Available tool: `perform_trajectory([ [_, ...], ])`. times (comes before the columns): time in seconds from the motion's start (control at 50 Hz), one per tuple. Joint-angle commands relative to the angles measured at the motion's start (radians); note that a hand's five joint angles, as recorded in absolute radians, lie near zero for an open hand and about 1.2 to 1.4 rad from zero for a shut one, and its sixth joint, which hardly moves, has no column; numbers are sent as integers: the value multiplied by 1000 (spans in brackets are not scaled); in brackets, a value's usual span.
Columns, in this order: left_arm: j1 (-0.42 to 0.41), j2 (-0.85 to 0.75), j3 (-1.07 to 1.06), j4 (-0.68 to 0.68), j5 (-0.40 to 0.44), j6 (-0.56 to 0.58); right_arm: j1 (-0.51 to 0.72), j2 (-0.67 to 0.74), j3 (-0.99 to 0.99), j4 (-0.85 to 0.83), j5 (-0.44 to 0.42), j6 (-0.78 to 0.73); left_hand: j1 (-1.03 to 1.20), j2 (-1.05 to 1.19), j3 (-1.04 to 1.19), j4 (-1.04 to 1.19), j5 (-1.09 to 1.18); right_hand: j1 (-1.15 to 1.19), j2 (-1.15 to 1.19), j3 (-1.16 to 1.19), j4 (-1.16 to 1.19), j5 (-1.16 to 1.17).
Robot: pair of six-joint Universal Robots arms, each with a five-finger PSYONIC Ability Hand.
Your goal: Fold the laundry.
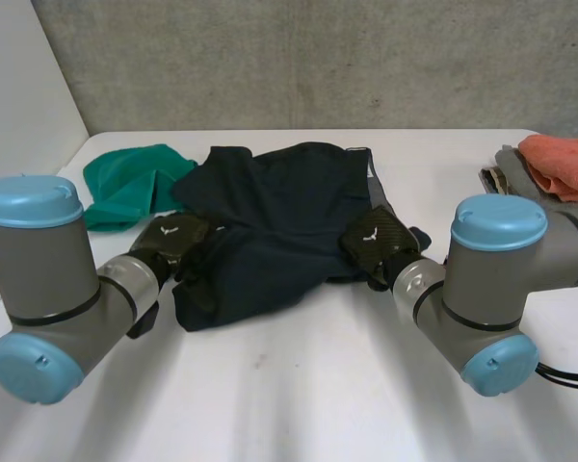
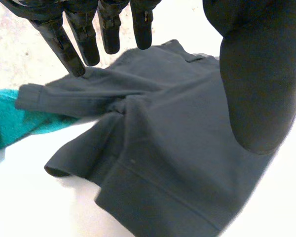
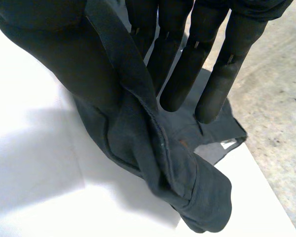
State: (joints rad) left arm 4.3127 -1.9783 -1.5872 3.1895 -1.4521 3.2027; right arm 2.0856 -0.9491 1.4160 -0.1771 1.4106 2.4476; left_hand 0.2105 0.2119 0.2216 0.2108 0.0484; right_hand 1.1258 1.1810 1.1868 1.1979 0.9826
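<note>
Lying crumpled mid-table (image 1: pixel 299 385), dark shorts (image 1: pixel 279 221) spread between both hands. Left hand (image 1: pixel 169 241) sits at the shorts' left edge, near the green cloth (image 1: pixel 130 183). In the left wrist view its fingers (image 2: pixel 79 39) are straight and spread, released, with the tips just above a rolled hem of the shorts (image 2: pixel 172 138); nothing is gripped. Green cloth (image 2: pixel 15 123) pokes out from under that hem. Right hand (image 1: pixel 374 243) is on the shorts' right edge. In the right wrist view a band of the shorts (image 3: pixel 187 168) runs up between thumb and straight fingers (image 3: pixel 217 89), pinched there, and the fabric below hangs bunched down to the table. Orange cloth (image 1: pixel 564 164) tops a stack (image 1: pixel 506 171) at the far right corner, well apart from the shorts.
</note>
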Motion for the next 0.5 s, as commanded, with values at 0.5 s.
perform_trajectory([
  [0.5,-289,58,-185,-69,-257,46,140,-192,-158,426,180,473,117,116,106,117,105,270,215,209,198,239],
])
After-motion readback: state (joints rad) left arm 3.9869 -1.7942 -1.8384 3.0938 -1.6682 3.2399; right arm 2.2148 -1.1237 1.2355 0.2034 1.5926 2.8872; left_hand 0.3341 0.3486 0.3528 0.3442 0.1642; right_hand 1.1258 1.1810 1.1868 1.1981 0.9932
